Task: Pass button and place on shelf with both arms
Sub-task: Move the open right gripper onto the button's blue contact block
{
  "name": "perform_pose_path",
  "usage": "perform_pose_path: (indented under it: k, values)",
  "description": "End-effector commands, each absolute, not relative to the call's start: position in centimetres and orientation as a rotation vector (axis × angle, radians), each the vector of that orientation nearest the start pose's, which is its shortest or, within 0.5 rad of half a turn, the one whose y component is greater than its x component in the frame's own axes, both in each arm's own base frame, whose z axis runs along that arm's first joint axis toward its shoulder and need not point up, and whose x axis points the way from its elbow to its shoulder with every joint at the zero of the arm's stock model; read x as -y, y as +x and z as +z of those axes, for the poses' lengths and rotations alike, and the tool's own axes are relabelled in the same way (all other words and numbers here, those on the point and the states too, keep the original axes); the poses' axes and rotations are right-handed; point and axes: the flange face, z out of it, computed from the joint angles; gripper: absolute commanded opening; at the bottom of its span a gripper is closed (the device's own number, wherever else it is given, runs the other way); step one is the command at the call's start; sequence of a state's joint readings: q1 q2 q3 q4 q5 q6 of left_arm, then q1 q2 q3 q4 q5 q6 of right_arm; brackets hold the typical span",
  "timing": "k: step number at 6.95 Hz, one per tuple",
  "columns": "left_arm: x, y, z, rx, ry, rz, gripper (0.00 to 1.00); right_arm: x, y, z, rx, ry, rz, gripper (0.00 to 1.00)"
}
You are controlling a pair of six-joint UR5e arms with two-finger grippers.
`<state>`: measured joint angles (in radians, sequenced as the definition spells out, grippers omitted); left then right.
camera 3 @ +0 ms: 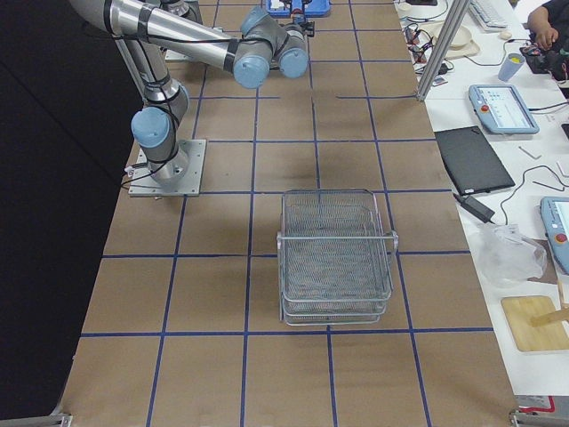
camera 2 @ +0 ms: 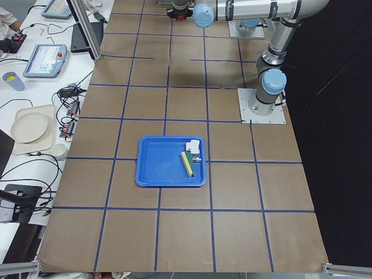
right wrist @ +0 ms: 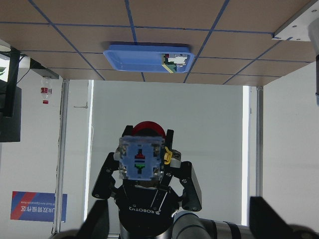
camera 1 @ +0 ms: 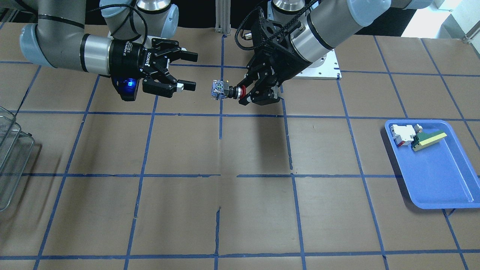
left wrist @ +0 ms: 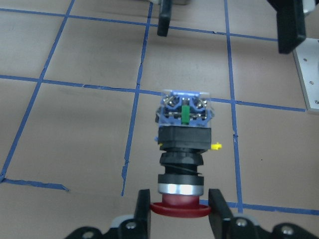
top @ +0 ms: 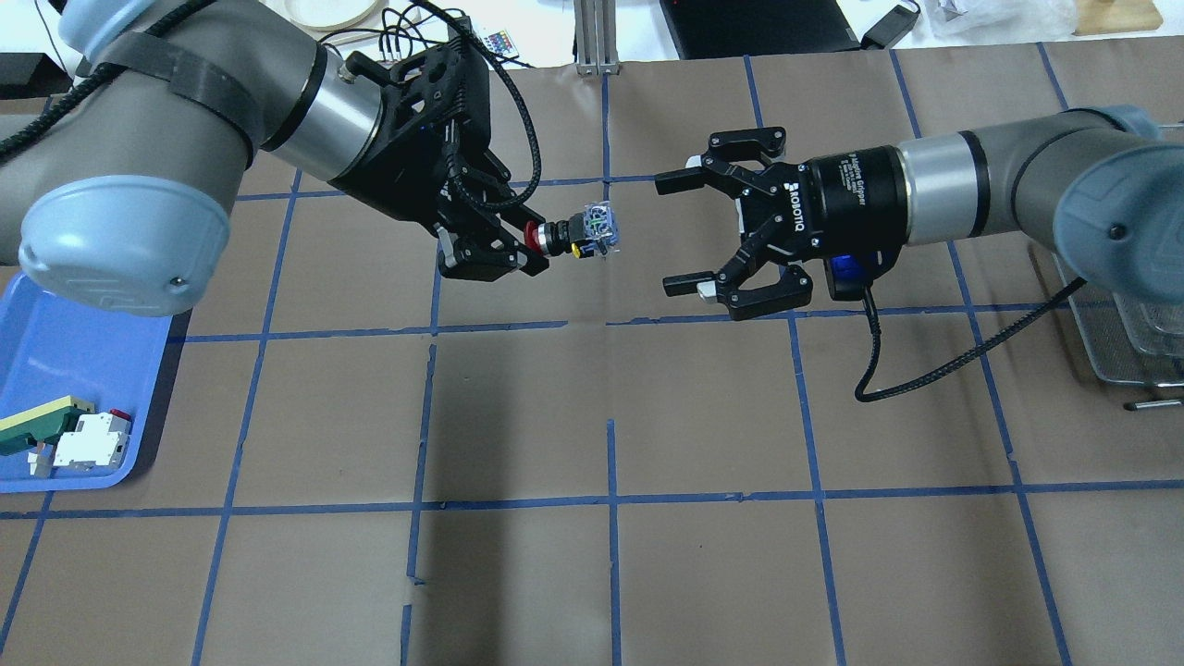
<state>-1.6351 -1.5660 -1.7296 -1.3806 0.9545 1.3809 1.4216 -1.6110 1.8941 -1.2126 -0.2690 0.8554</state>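
The button (top: 581, 233) hangs in the air over the table's far middle, also in the front view (camera 1: 224, 91). My left gripper (top: 532, 248) is shut on its red head, with the bluish-grey rear pointing at the right gripper. In the left wrist view the button (left wrist: 183, 144) sticks out from between the fingertips (left wrist: 218, 209). My right gripper (top: 672, 231) is open and empty, level with the button and a short gap from it, jaws facing it. The wire-mesh shelf (camera 3: 336, 258) stands at the table's right end, and shows at the edge of the overhead view (top: 1138, 342).
A blue tray (camera 1: 442, 180) at the table's left end holds a white-and-red block (camera 1: 402, 134) and a green-and-yellow wedge (camera 1: 429, 139). Brown paper with blue tape lines covers the table. A black cable (top: 925, 370) hangs from the right wrist.
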Motion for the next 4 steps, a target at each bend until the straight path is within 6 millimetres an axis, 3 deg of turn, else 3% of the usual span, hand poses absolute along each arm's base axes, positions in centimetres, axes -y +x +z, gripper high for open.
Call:
perform_pose_path:
  k: [1, 2, 4]
  values:
    - [47.4, -22.2, 44.8, -2.626, 2.343, -0.75, 0.26, 45.6, 18.1, 39.9, -1.436, 1.301, 1.055, 0.99]
    - [47.3, -22.2, 44.8, -2.624, 2.343, -0.752, 0.27, 45.4, 19.4, 38.9, -1.461, 1.298, 1.088, 0.99]
    - [47.3, -22.2, 44.8, -2.625, 2.343, -0.754, 0.27, 46.0, 19.6, 37.5, -1.459, 1.317, 1.121, 0.98]
